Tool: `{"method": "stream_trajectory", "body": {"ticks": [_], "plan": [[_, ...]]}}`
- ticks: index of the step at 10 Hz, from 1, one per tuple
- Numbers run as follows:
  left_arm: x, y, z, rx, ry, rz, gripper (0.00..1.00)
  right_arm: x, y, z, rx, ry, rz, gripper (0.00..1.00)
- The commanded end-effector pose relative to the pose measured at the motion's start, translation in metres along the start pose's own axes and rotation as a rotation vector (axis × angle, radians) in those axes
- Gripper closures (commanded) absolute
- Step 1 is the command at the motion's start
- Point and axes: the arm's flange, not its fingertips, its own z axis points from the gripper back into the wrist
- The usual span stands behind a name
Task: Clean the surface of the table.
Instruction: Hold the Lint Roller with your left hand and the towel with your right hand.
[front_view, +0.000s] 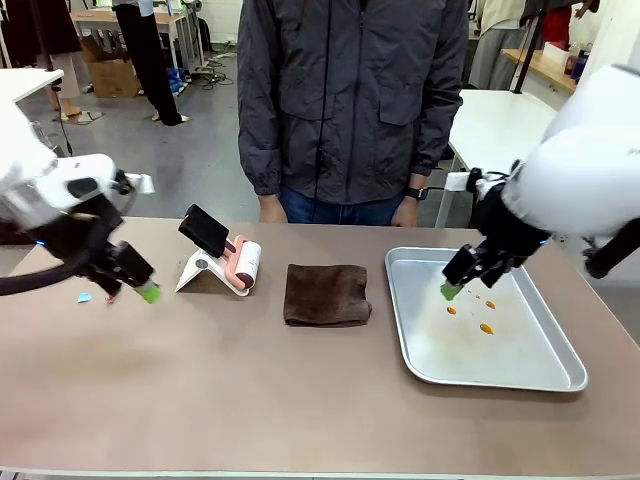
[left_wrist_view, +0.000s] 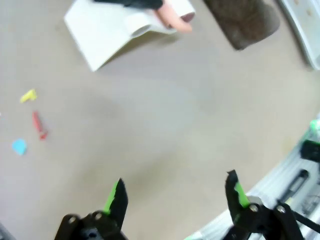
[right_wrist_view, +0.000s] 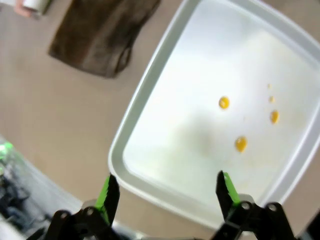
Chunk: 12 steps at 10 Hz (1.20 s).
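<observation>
- Hanging low over the left side of the bench (front_view: 200, 380) in the front view, the left claw (front_view: 138, 290) has its jaws spread and grips nothing. A blue scrap (front_view: 84, 297) lies on the bench just beside it.
- In the same view the right claw (front_view: 452, 290), also spread and empty, is above the left part of a metal tray (front_view: 560, 378). The tray sits on the bench's right side and has orange spots (front_view: 487, 328) in it.
- A folded brown cloth (front_view: 327, 294) lies mid-bench, between the tray and a lint roller (front_view: 243, 264) propped on a white stand (front_view: 200, 272). A person (front_view: 350, 100) stands at the far edge.
- In the left wrist view, the left claw's fingers (left_wrist_view: 116, 195) stand wide apart above bare tan bench top. A yellow scrap (left_wrist_view: 28, 95) and a red scrap (left_wrist_view: 38, 125) lie near the blue one, off to the picture's left.
- In the right wrist view, the right claw's fingers (right_wrist_view: 226, 187) stand wide apart over the tray's near rim, with the spots farther in and the cloth beyond on the bench.
</observation>
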Motion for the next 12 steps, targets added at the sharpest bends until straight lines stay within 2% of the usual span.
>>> {"method": "stream_trajectory", "body": {"ticks": [1,3,4,5,7,9,10,11,12], "plan": [[-0.029,0.020,0.048,-0.098,-0.114,0.055,0.00,-0.027,-0.025,0.047,0.200,-0.010,-0.101,0.00],[-0.073,0.055,0.094,-0.253,-0.318,0.129,0.00,-0.065,-0.063,0.085,0.389,-0.105,-0.201,0.00],[-0.095,0.074,0.110,-0.373,-0.436,0.168,0.00,-0.084,-0.090,0.099,0.496,-0.176,-0.263,0.00],[-0.117,0.097,0.119,-0.459,-0.511,0.208,0.00,-0.102,-0.122,0.110,0.619,-0.245,-0.327,0.00],[-0.142,0.120,0.117,-0.567,-0.606,0.277,0.00,-0.121,-0.172,0.112,0.772,-0.306,-0.441,0.00],[-0.148,0.111,0.108,-0.603,-0.693,0.287,0.00,-0.132,-0.201,0.103,0.883,-0.390,-0.535,0.00],[-0.122,0.082,0.098,-0.580,-0.697,0.347,0.00,-0.131,-0.207,0.094,0.864,-0.369,-0.594,0.00],[-0.151,0.135,0.134,-0.584,-0.669,0.320,0.00,-0.144,-0.196,0.113,0.818,-0.355,-0.538,0.00],[-0.151,0.135,0.134,-0.584,-0.669,0.320,0.00,-0.144,-0.196,0.113,0.818,-0.355,-0.538,0.00]]}}
